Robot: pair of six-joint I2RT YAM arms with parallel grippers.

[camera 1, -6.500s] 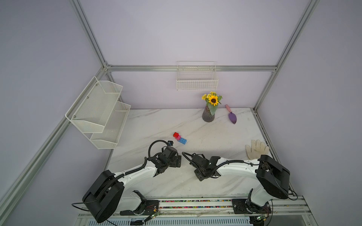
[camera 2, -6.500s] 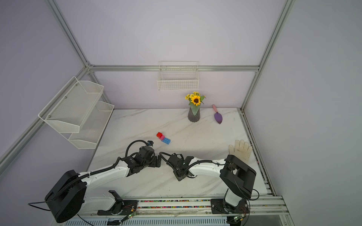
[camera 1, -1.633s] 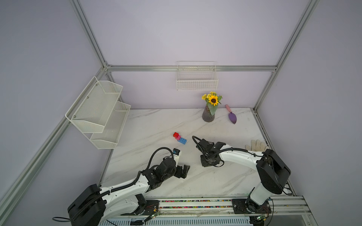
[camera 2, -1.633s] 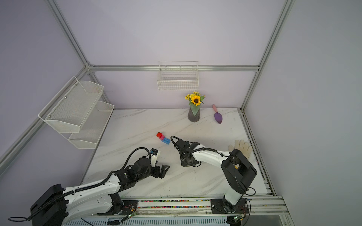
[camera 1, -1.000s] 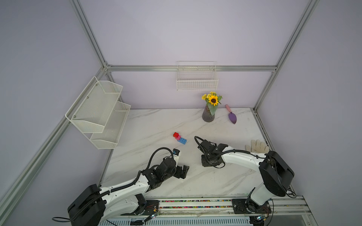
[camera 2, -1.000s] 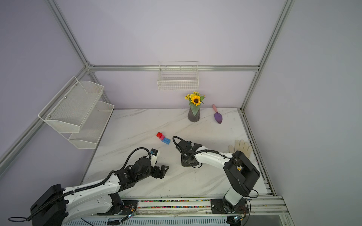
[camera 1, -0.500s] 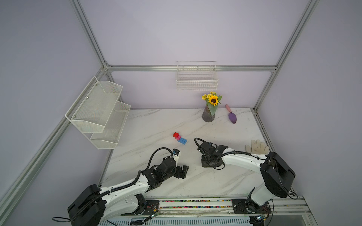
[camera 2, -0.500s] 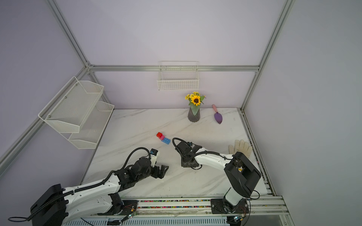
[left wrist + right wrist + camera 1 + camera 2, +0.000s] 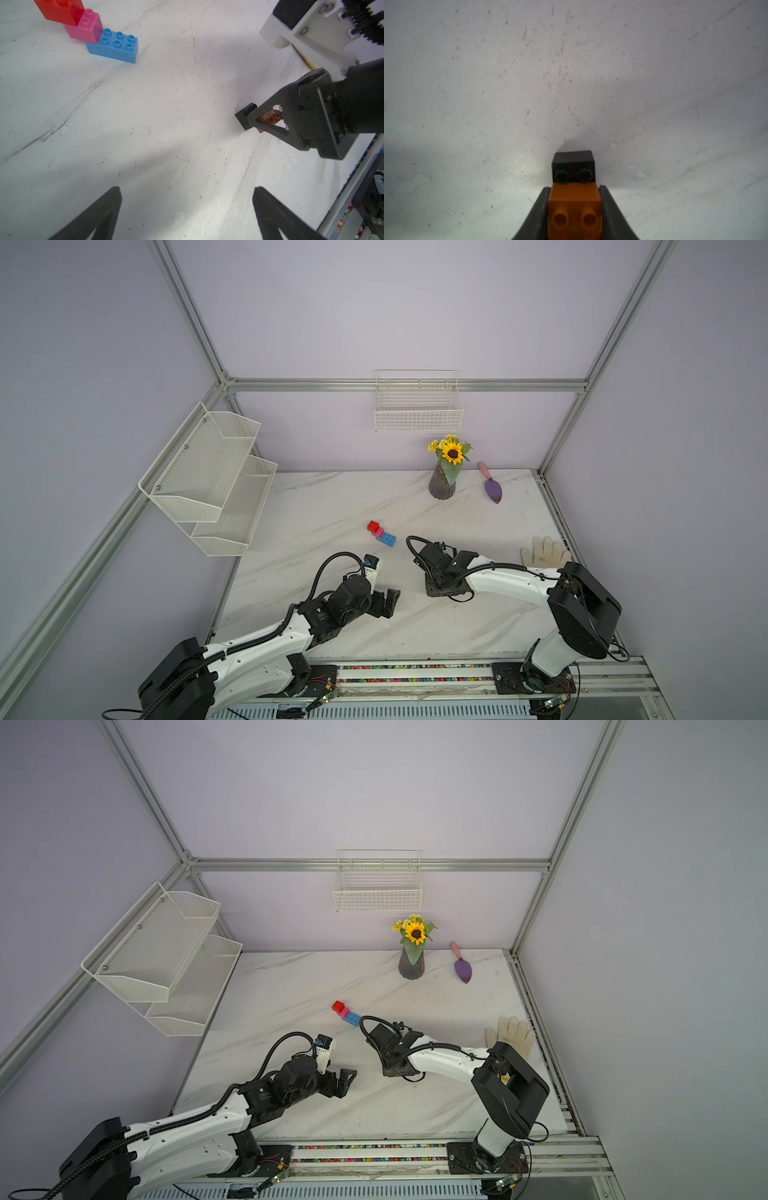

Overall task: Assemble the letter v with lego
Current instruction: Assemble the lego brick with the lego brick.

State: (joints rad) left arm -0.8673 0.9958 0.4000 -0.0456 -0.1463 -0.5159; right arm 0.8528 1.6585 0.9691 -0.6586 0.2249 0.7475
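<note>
Right tool is pinching the orange-brown brick. That brick sits stepped on the black brick, and the black one looks like it's resting on the tabletop.

My worry is I can't tell if those two are pressed fully together. If they aren't, a lift probably leaves the black one behind or drops it on the way.

The other half is farther back and to the left. The blue brick lies flat, with the pink brick stepped on its left end and the red brick stepped on that. It's a tidy staircase, so one arm of the V is done.

Nothing holds that stack though. The left tool is spread wide and empty, near side, well apart from it. Pushing the orange-black pair onto the blue could just shove the whole thing sideways or tip it.
</note>
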